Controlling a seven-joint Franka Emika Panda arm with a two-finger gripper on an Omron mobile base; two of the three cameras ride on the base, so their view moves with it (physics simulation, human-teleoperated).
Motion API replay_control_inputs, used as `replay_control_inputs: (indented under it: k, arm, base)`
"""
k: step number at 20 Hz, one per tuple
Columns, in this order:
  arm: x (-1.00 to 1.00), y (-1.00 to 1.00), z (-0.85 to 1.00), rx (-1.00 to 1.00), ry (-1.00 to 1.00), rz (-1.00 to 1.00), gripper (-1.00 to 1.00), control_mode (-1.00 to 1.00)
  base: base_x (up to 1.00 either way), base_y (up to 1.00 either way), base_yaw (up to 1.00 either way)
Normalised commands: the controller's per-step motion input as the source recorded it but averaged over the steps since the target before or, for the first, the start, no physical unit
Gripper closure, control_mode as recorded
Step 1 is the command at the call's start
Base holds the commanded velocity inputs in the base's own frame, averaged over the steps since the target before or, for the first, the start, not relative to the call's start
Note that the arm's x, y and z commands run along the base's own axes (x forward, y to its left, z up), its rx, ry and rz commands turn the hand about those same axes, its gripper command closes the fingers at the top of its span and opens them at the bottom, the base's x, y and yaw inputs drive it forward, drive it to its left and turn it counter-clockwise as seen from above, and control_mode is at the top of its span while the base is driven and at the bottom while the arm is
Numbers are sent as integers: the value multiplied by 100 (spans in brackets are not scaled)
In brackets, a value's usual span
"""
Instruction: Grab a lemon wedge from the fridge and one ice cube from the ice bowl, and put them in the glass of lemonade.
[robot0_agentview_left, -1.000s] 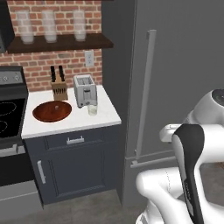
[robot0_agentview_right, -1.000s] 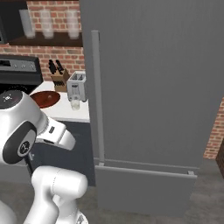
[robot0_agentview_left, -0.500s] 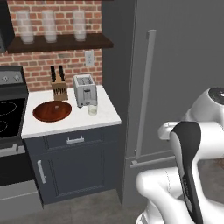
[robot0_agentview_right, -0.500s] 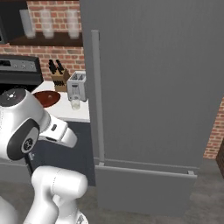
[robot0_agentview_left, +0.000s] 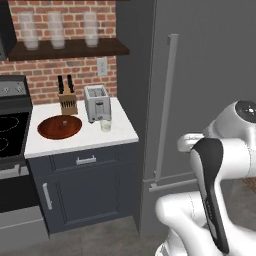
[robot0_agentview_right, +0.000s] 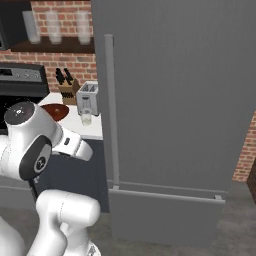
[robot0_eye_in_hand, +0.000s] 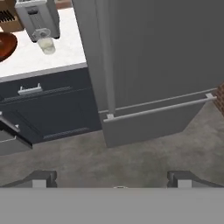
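The tall dark grey fridge (robot0_agentview_left: 205, 75) (robot0_agentview_right: 185, 100) (robot0_eye_in_hand: 166, 52) stands with its door closed, its pale bar handle (robot0_agentview_left: 167, 100) (robot0_agentview_right: 112, 110) running down the left side. The lemon wedge is hidden behind that door. On the white counter left of the fridge sit the reddish-brown ice bowl (robot0_agentview_left: 60, 127) (robot0_agentview_right: 56, 112) (robot0_eye_in_hand: 5, 46) and the small glass of lemonade (robot0_agentview_left: 105, 124) (robot0_agentview_right: 86, 118) (robot0_eye_in_hand: 46, 45), just in front of the toaster. My gripper (robot0_eye_in_hand: 113, 179) is open and empty, held back from the fridge, looking down at its lower door and the floor.
A silver toaster (robot0_agentview_left: 97, 102) and a knife block (robot0_agentview_left: 66, 100) stand at the back of the counter. A black stove (robot0_agentview_left: 10, 125) adjoins it on the left. Three tall frosted glasses (robot0_agentview_left: 57, 29) sit on a shelf above. Dark cabinet fronts (robot0_agentview_left: 85, 190) lie below the counter.
The arm's upper joints have shifted slightly. The fridge, bowl and glass stand as before.
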Motion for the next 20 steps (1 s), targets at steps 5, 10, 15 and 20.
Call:
replay_control_inputs:
  k: [5, 10, 15, 20]
  arm:
    - [53, -24, 0, 0, -41, 1, -100, -100]
    - [42, -49, 16, 0, -34, 1, -100, -100]
    - [53, -12, 53, 0, -2, 0, -100, -100]
    - [63, 0, 35, 0, 0, 0, -100, -100]
  base:
    - [0, 0, 0]
    - [0, 0, 0]
    - [0, 0, 0]
    - [0, 0, 0]
